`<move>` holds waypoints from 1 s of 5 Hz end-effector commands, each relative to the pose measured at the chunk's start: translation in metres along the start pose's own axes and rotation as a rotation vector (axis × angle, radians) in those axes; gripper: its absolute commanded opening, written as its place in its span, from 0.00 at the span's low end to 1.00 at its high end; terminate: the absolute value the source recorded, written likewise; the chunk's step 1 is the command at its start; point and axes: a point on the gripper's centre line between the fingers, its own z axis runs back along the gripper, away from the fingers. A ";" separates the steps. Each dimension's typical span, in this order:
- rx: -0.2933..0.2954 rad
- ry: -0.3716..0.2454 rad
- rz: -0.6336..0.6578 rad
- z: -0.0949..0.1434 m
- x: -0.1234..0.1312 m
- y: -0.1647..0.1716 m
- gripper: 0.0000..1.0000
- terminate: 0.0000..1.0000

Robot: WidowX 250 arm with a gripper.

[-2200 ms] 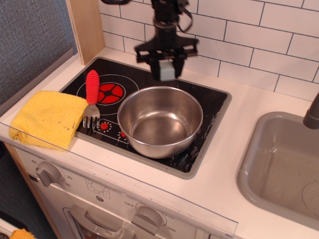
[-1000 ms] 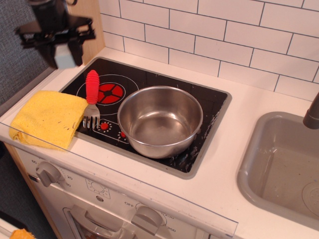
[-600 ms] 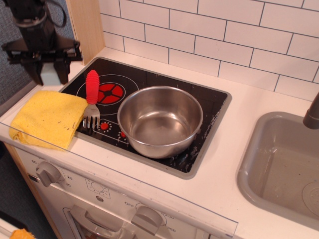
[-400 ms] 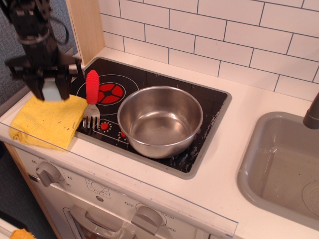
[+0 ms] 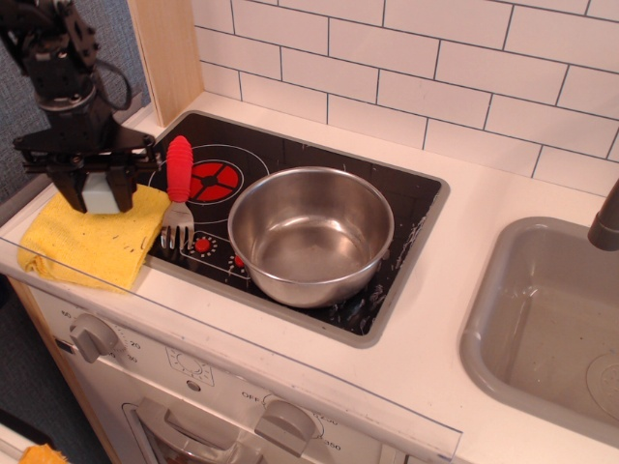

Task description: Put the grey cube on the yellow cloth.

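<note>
The grey cube is a small pale blue-grey block held between the two black fingers of my gripper. The gripper is shut on it and hangs just over the far part of the yellow cloth, a fuzzy folded towel at the counter's front left. The cube's underside is close to the cloth; whether it touches I cannot tell. The black arm rises from the gripper toward the upper left.
A fork with a red handle lies on the black hob just right of the cloth. A large steel bowl stands on the hob. A grey sink is at the right. A wooden panel stands behind.
The gripper carried the cube from above the bowl's far rim leftward across the hob, then over the yellow cloth. In the last moment it dropped a little lower.
</note>
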 end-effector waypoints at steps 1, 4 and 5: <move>0.029 -0.041 -0.075 0.000 0.009 0.009 1.00 0.00; 0.027 0.001 -0.098 0.007 0.017 -0.009 1.00 0.00; -0.033 0.042 -0.111 0.025 0.031 -0.011 1.00 0.00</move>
